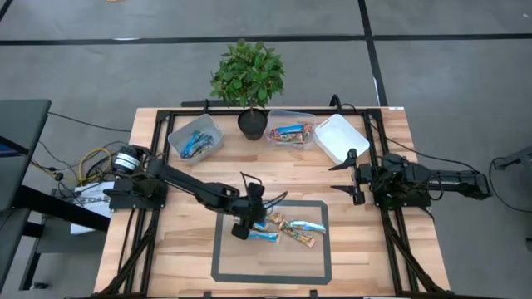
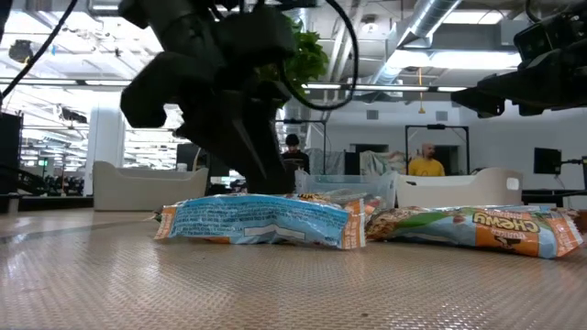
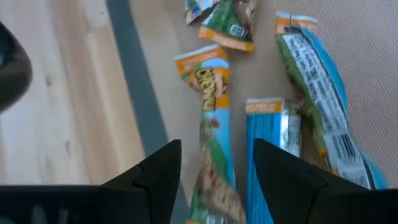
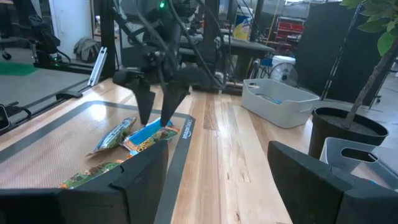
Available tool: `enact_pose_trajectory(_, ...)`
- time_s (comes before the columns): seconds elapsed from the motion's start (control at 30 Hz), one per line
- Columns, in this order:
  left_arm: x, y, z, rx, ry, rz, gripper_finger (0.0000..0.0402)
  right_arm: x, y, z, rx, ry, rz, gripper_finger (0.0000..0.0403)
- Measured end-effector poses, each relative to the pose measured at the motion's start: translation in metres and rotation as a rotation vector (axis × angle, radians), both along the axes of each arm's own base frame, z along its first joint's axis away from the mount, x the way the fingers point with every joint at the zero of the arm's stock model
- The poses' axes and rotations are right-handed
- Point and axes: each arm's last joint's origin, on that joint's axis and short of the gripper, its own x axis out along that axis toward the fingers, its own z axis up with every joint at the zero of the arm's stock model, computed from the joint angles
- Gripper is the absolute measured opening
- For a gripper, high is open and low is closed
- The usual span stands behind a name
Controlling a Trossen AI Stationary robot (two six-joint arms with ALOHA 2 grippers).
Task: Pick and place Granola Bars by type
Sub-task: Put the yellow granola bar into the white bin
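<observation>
Several granola bars lie flat in a cluster on the tan mat [image 1: 270, 259]. Among them are a blue bar [image 3: 268, 155], an orange-and-green bar [image 3: 211, 106] and a longer blue-green bar [image 3: 314, 87]. My left gripper [image 1: 243, 226] slants down over the cluster's left end, open. In the left wrist view the orange-and-green bar and the blue bar's edge lie below the gap between its fingers [image 3: 158, 177]. My right gripper [image 1: 351, 176] waits open at the table's right side, level and away from the bars.
Along the far edge stand a light-grey bin with blue bars [image 1: 197, 137], a clear bin with multicoloured bars [image 1: 289, 133] and a white bin [image 1: 341, 137]. A potted plant [image 1: 249, 79] stands between the first two. People show in the room behind the table.
</observation>
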Motion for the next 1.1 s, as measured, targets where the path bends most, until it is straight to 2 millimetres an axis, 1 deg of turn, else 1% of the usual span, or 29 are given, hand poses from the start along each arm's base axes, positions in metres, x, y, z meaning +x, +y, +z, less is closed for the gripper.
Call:
enact_pose_trajectory(0.13,0.008,-0.002,-0.008,0.002,0.017,-0.003,0.0193,0.000,0.000,0.000,0.000,-0.001,0.000,0.0270)
enact_pose_trajectory(0.3,0.013,-0.003,-0.021,0.010,0.048,-0.002,0.0193,0.000,0.000,0.000,0.000,-0.001,0.000,0.0270)
enact_pose_trajectory(0.43,0.014,-0.003,-0.024,0.011,0.051,-0.001,0.0193,0.000,0.000,0.000,0.000,-0.001,0.000,0.0270)
enact_pose_trajectory(0.53,0.015,-0.002,-0.025,0.015,0.053,0.004,0.0183,0.000,0.000,0.000,0.000,-0.001,0.000,0.0270)
enact_pose_trajectory(0.63,0.015,0.000,-0.026,0.014,0.059,0.008,0.0154,0.000,0.000,0.000,0.000,0.000,0.000,0.0270)
enact_pose_trajectory(0.93,0.016,0.002,-0.028,0.043,0.060,0.010,0.0027,0.000,0.000,0.000,0.000,0.000,0.000,0.0270)
enact_pose_trajectory(1.0,0.017,0.002,-0.027,0.064,0.035,0.025,0.0011,0.000,0.000,0.000,0.000,0.000,-0.001,0.0270)
enact_pose_trajectory(1.1,0.023,0.003,-0.021,0.079,-0.043,0.051,0.0012,0.000,0.000,0.000,0.000,0.000,-0.001,0.0270)
